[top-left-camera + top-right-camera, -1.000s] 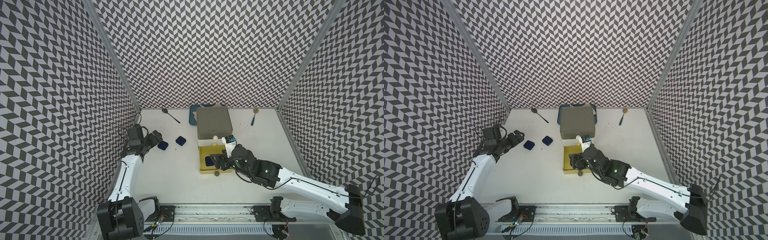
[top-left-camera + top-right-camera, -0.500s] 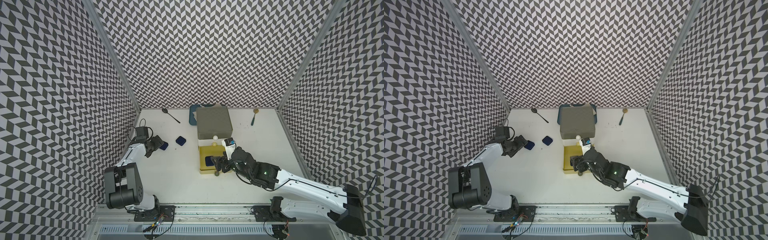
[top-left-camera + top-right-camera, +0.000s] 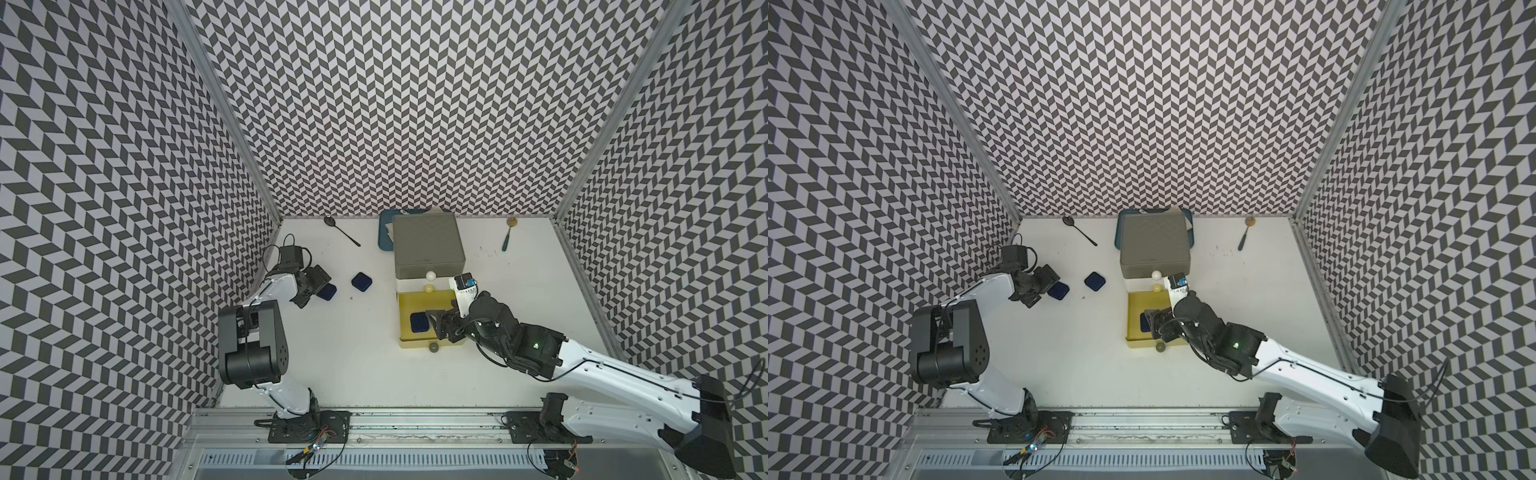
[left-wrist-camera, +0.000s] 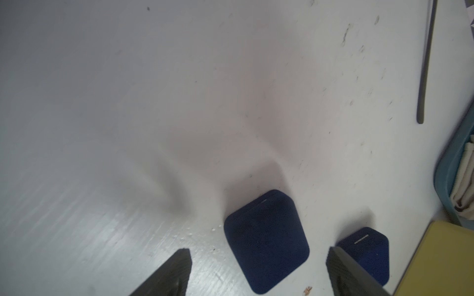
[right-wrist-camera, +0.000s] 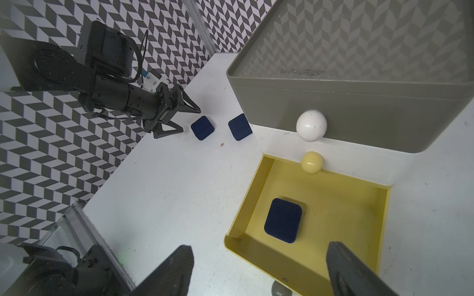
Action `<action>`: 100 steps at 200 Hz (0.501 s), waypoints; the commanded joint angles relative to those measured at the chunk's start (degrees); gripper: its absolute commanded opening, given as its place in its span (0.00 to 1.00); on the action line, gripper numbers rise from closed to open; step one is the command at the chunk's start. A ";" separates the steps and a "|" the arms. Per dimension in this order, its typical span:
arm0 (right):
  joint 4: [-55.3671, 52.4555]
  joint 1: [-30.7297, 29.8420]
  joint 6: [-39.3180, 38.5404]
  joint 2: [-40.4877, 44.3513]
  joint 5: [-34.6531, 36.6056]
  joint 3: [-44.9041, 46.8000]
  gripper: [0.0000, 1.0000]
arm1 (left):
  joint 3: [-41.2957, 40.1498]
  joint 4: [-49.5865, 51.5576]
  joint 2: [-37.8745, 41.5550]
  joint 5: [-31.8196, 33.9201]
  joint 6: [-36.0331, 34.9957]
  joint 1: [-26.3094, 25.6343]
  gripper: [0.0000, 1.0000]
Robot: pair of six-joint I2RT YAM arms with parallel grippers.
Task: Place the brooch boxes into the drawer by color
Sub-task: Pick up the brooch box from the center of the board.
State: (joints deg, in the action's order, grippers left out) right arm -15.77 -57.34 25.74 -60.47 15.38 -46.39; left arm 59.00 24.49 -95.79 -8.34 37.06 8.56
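**Brooch boxes sorted by color, late stage.** The chest [image 3: 428, 243] stands at the middle of the counter's [image 3: 353, 361] back edge. Its grey top drawer and white middle drawer are pushed in, and its yellow drawer [image 3: 442, 300] is pulled out toward the front edge. One navy box [image 5: 283, 220] lies flat on the floor of the yellow drawer, near its left wall and toward its front. The right tool [image 3: 437, 330] hangs over the front part of this drawer with its jaws spread wide, holding nothing and apart from the box below. Two more navy boxes lie on the bare counter between the left edge and the chest, apart from each other: the nearer box [image 4: 265, 241] and the farther box [image 4: 364, 252], which is closer to the chest. The left tool [image 5: 190, 120] is low over the counter just beside the nearer box, jaws open. In the left wrist view its fingers [image 4: 177, 274] flank that box without closing on it, and contact cannot be told. No red or black box is in view, and the contents of the two shut drawers are hidden. Judged from this, one of the three visible navy boxes is placed and two are left, the nearer one apparently next. The black spoon [image 3: 341, 230] and the second spoon [image 3: 508, 237] near the back edge take no part. Neither does the blue tray [image 3: 383, 232] behind the chest.
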 commanded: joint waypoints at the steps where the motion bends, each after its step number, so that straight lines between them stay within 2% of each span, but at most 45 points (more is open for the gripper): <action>1: 2.59 1.09 -1.14 1.68 -1.60 0.69 0.85 | 2.27 -0.32 -1.59 1.40 1.32 -0.85 0.88; 100: 2.23 7.50 -2.09 4.57 -6.61 2.96 0.86 | 4.97 0.64 -7.00 3.75 2.58 -2.38 0.83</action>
State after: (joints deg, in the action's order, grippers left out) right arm -15.79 -50.89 24.45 -57.30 10.55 -44.14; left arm 61.98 24.58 -101.49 -5.93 39.07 6.61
